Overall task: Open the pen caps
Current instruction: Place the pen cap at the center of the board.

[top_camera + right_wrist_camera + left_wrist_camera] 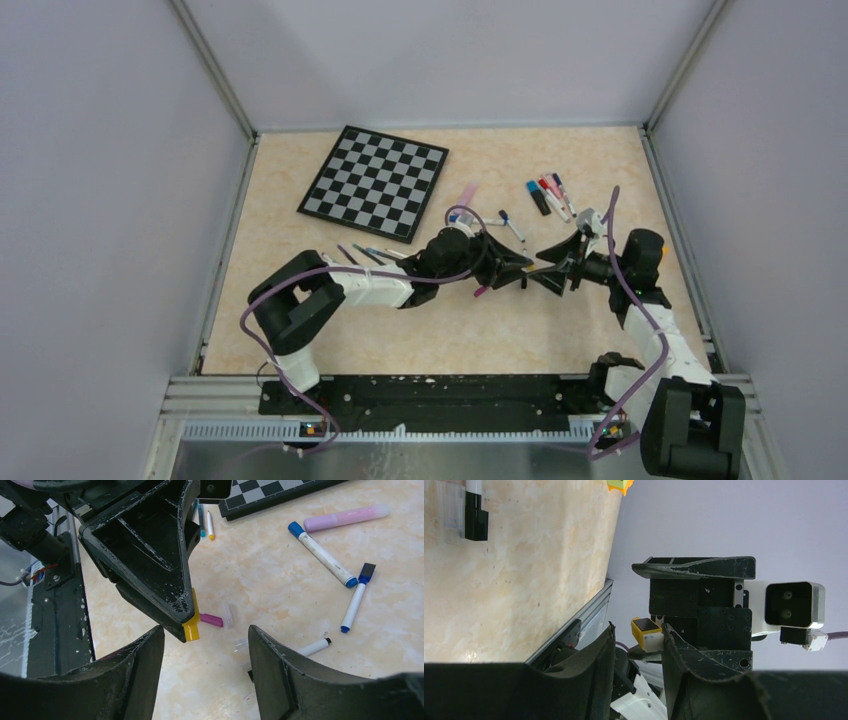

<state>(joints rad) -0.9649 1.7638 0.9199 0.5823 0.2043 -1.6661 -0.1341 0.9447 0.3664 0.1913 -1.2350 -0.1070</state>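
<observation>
The left tool (638, 630) is pinching a yellow pen (192, 625) between narrow jaws. Only a short yellow end is sticking out past its fingertip, and I cannot tell whether that end is the cap. The right tool (205, 635) is hovering wide, with its jaws standing either side of the yellow end and not touching it. The two tools are meeting above the bench a little right of its middle (350, 680), close to the row of capped pens (548, 195) on the far side.

The main danger is lying in how little yellow is showing. If the right tool closes a touch too far along, it is likely to be clamping the left tool's black finger instead of the pen, and the two arms will be straining against each other. A grip on the very tip is risking a slip as soon as the pull begins. A pull off the pen's axis is likely to be dragging the whole pen out of the left tool rather than parting the cap. A cap that comes free suddenly could be dropping among the loose things below, near what looks like a magenta cap (211, 620) and the blue-capped marker (322, 555).
</observation>
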